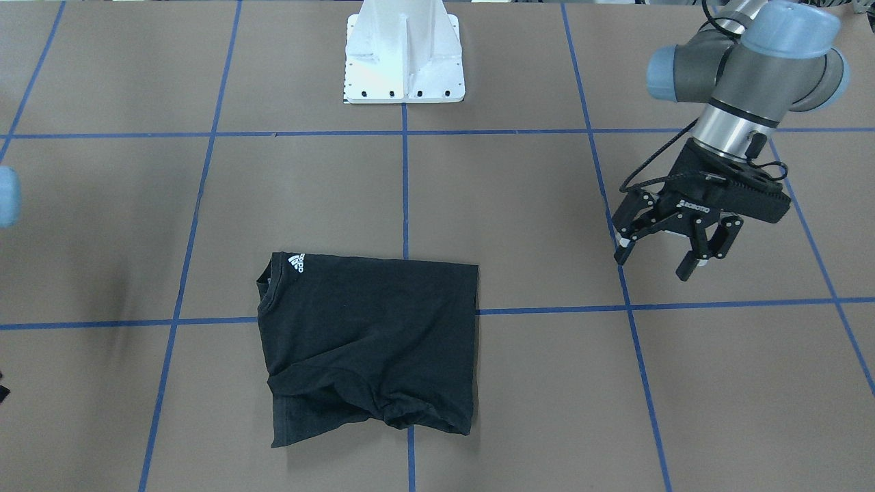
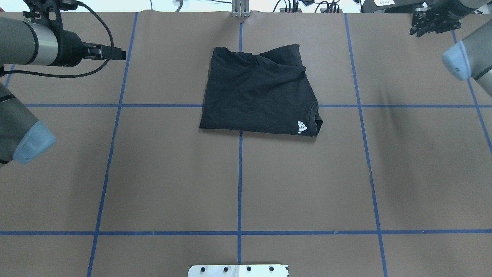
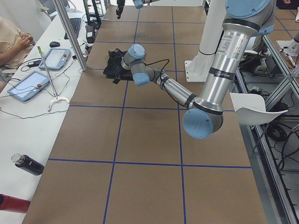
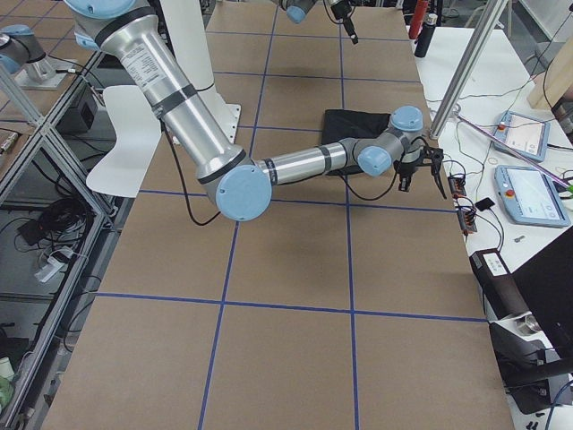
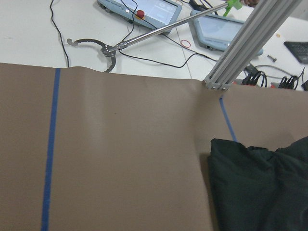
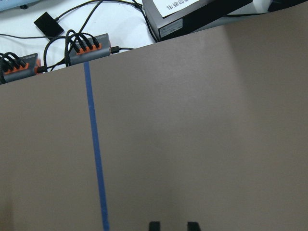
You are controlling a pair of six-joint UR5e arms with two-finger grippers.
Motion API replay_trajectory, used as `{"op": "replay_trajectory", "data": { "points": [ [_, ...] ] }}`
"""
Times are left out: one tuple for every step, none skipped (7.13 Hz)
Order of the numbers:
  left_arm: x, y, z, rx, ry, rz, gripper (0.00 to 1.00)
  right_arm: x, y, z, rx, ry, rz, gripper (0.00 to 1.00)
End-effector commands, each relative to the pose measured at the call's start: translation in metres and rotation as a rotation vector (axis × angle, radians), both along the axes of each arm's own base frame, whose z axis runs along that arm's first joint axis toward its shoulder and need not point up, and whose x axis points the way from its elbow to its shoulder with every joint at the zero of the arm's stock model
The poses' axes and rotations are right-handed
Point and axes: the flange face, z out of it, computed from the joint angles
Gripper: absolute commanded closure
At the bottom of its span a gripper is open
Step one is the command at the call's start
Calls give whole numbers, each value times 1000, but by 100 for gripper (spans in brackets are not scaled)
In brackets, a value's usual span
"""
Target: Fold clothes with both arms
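Overhead exterior is showing you the black T-shirt (image 2: 257,92) lying as a folded, roughly rectangular packet on the far middle of the table (image 2: 173,173). It is straddling the spot where two blue tape lines (image 2: 240,184) cross.

Neither arm is touching it. The left gripper (image 1: 673,249) is hanging well off to the shirt's left with its jaws standing apart and nothing between them. The right gripper (image 6: 173,225) is showing only its fingertips (image 6: 154,225) at the bottom of its wrist view. There is a gap between them, and they are looking down on bare paper and one tape line, with no cloth in sight.

You are probably seeing both tools parked wide like this so the packet can lie undisturbed, and I am reading the fold as largely made.

The shirt's long axis is running left to right across the table, roughly along the cross line of tape, though a little skewed. The collar (image 2: 318,117) and the small white logo (image 2: 302,127) are sitting at the corner nearest the robot on its right side, so the neck end is pointing toward the right arm.

The near edge is lying straight. The far edge is bunching into rumpled lobes, and the left wrist camera is catching that corner (image 5: 260,187). If you are tidying further, that far edge looks like the part needing it.
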Motion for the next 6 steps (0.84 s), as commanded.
{"op": "replay_trajectory", "data": {
  "points": [
    [-83, -15, 61, 68, -142, 169, 0, 82, 64, 64, 62, 84, -208, 0],
    [-127, -23, 73, 79, -227, 242, 0, 118, 80, 96, 99, 135, -335, 0],
    [-158, -25, 81, 43, -300, 282, 0, 153, 94, 111, 107, 155, -431, 0],
    [-203, -29, 97, -12, -369, 305, 0, 179, 102, 112, 107, 155, -504, 0],
    [-254, -30, 123, -37, -429, 336, 0, 188, 116, 101, 84, 148, -513, 0],
    [-284, -6, 163, -86, -402, 352, 0, 188, 142, 95, 61, 139, -514, 0]
  ]
}}
